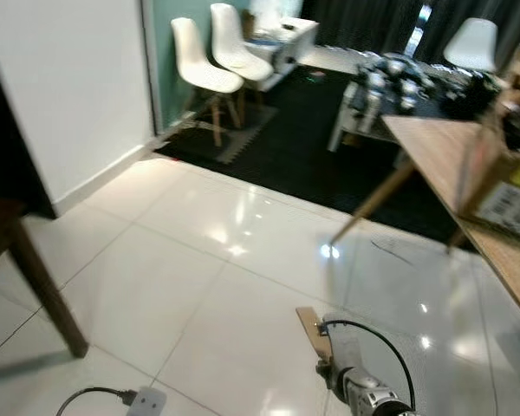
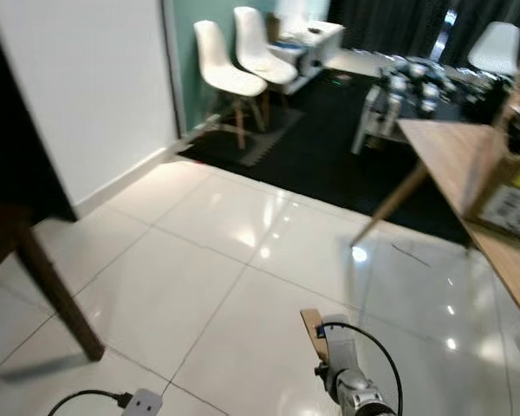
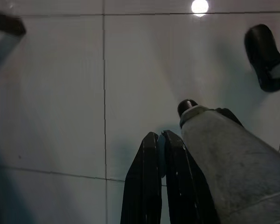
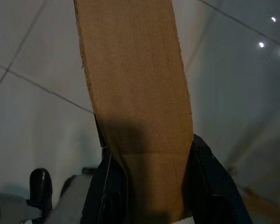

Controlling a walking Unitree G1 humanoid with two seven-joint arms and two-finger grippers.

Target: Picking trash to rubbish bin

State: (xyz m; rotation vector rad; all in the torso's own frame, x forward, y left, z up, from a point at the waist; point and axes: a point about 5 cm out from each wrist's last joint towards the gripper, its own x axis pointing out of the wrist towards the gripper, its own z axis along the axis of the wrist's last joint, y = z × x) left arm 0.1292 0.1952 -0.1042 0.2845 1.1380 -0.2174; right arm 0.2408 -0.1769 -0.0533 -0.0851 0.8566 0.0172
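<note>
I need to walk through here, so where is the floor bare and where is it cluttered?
The white tiles lie bare between the wall and the wooden table. The black mat has two white chairs by the wall and a cluttered low table. The right gripper holds cardboard.

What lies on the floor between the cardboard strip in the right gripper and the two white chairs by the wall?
Only bare white tile, then dark mat: the head views show nothing between the cardboard strip and the white chairs.

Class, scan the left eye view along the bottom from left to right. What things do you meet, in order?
Dark table leg → left wrist mount with its cable → cardboard strip held by the right gripper → wooden table.
</note>
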